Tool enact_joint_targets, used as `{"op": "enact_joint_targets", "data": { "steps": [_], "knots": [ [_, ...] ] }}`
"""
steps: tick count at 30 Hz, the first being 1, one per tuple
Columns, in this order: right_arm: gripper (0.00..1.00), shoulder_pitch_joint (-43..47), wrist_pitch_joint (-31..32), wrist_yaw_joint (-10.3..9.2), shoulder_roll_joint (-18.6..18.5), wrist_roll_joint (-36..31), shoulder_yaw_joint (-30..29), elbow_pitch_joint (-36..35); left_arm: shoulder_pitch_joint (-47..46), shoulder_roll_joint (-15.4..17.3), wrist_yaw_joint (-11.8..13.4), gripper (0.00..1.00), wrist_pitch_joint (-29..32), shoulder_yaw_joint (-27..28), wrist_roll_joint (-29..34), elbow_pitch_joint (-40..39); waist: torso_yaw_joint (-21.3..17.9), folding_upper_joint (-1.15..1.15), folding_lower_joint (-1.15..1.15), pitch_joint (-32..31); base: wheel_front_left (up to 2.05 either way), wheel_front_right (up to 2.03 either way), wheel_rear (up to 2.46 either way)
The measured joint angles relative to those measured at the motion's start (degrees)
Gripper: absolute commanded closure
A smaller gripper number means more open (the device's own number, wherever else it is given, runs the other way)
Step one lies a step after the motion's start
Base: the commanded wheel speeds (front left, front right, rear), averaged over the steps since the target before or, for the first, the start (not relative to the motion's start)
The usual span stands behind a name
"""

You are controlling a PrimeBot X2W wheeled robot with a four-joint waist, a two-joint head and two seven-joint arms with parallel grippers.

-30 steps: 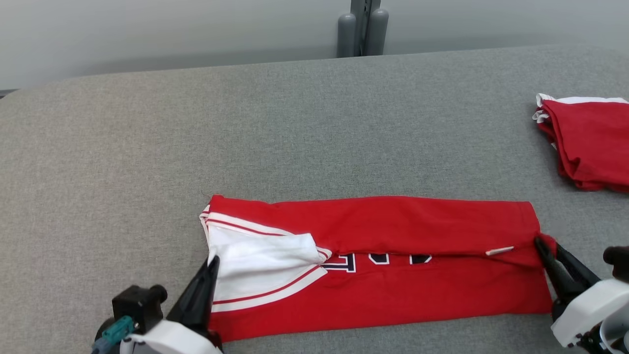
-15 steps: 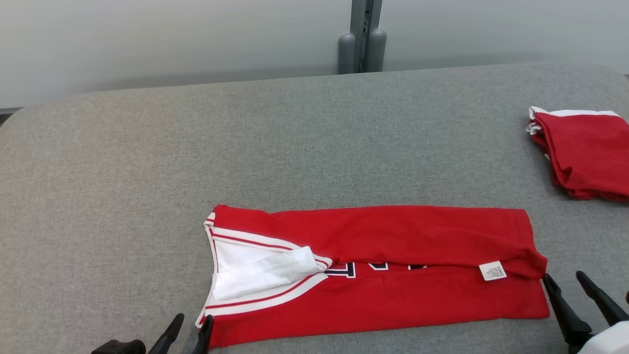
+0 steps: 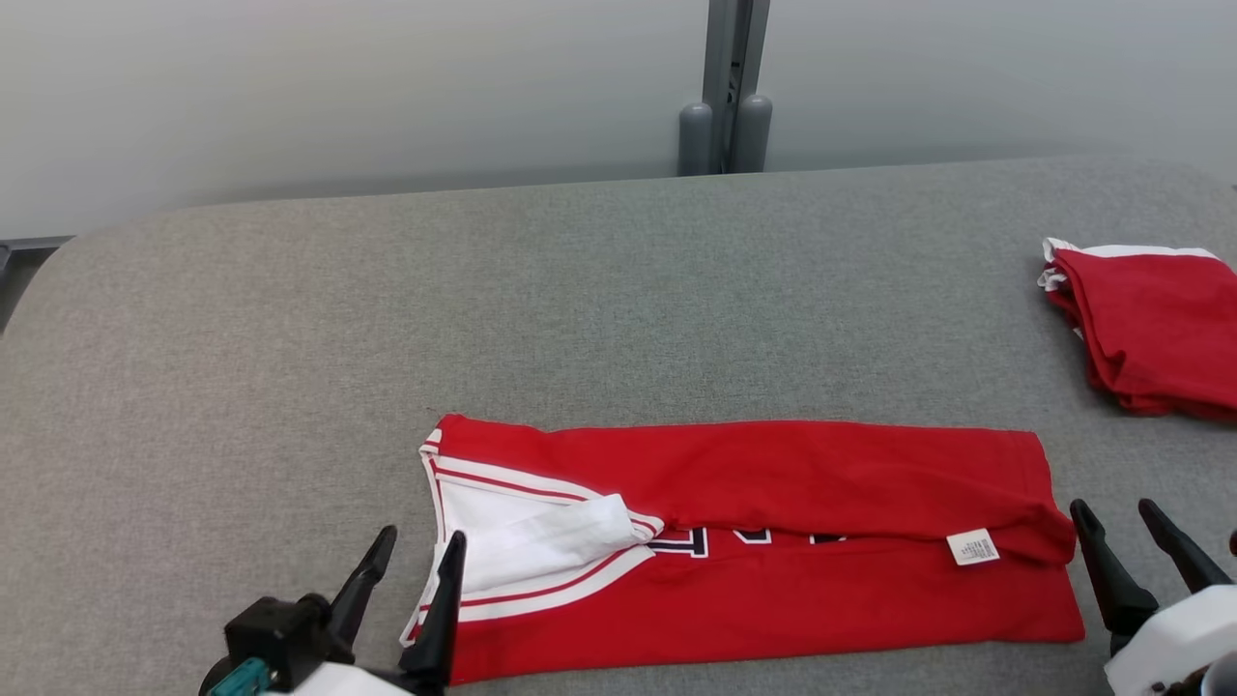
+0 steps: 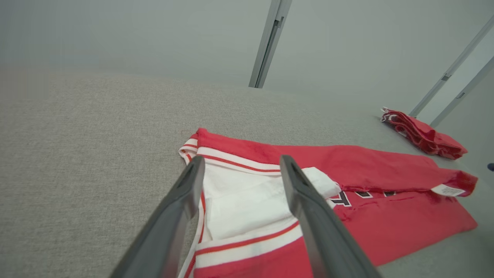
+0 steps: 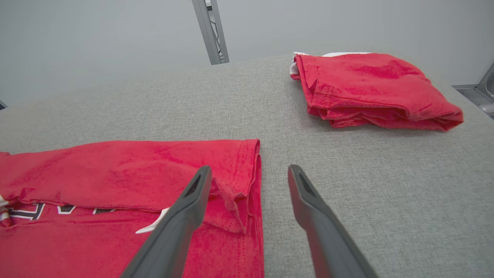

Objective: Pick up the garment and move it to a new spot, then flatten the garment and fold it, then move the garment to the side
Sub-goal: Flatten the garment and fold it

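Lying across the lower middle of the head view: one red garment [image 3: 754, 541], folded into a long band and resting flat on the grey padded table [image 3: 580, 290], long axis running left to right. Left gripper [image 3: 421, 534] is sitting at the band's left short end, fingers spread and holding nothing, one finger overlapping the edge of the white striped panel [image 3: 522, 551]. Right gripper [image 3: 1112, 505] is hovering just beside the right short end, likewise spread and empty. Each arm is nearest its own end, with the garment lying between them; a crosswise fold looks to be the coming step. Appearance: the top layer is lapping over dark lettering, and a white label [image 3: 974, 547] is showing near the right end. A second folded red garment [image 3: 1150, 329] is lying at the right edge.
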Motion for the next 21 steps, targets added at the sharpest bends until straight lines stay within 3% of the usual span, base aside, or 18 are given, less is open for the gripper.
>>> {"op": "enact_joint_targets", "data": {
  "steps": [8, 21],
  "knots": [
    [0.00, -4.0, 2.1, 0.00, 3.8, -2.7, -2.5, 4.4, -5.0, -3.2, -0.1, 0.00, -2.6, -1.2, 1.7, 4.9, 1.5, 0.00, 0.00, -1.1, 0.00, 0.00, 0.00],
    [0.00, -7.8, 4.3, 0.00, 7.9, -6.8, -5.1, 16.9, -6.7, -4.3, -0.3, 0.00, -4.4, -0.4, 2.5, 8.6, 3.9, 0.00, 0.00, -0.2, 0.00, 0.00, 0.00]
  ]
}}
